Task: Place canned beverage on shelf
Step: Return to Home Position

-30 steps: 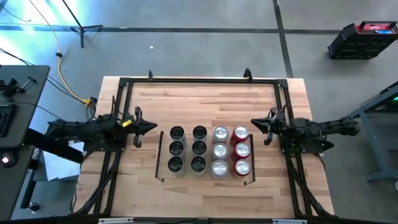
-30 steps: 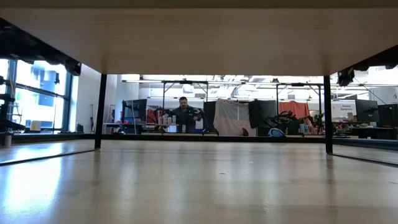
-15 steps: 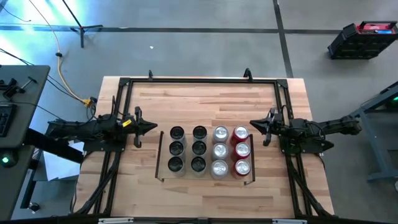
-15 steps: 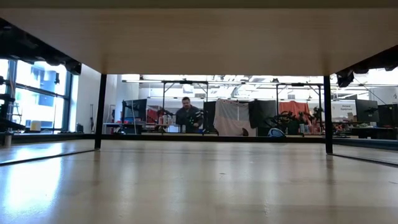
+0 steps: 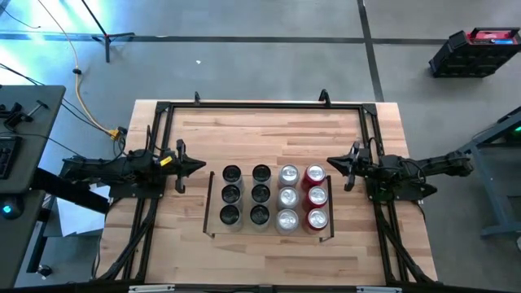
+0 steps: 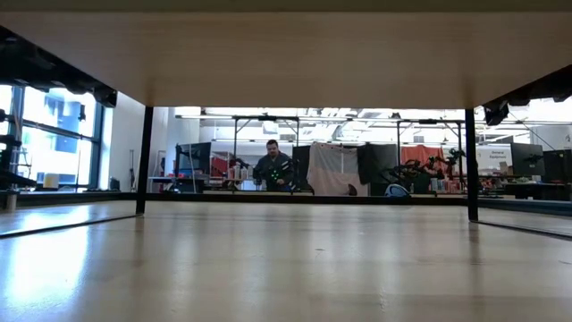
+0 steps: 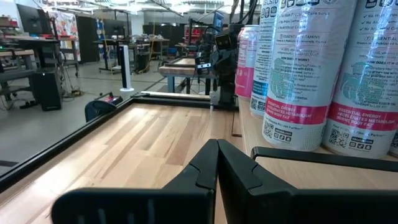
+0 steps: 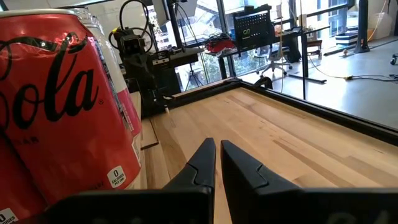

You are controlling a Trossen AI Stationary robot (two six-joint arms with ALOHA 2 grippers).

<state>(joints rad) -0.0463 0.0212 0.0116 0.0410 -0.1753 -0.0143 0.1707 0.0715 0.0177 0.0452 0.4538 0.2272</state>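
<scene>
The left gripper (image 5: 202, 167) hangs well above the table's left side, its fingers (image 7: 205, 165) pressed together with nothing between them, tips aimed at the shelf and clear of it. The right gripper (image 5: 330, 163) is in the mirrored spot on the right side, near the red cans (image 5: 316, 196), its fingers (image 8: 202, 158) brought almost together and also empty. Between the two grippers lies the shelf (image 5: 210, 203), a light wood bay edged with thin black rails. Twelve cans stand upright in it, four columns by three rows. The two columns nearer the left gripper are dark-topped cans (image 5: 260, 194), next comes a column of silver-topped cans (image 5: 288, 196), and the red ones are the column nearest the right gripper. The left wrist view shows white cans with pink bands (image 7: 298, 74) close by. The table (image 5: 269, 130) is edged by a larger black frame (image 5: 260, 105). Far across the room, a person (image 6: 275, 167) is at a workbench.
</scene>
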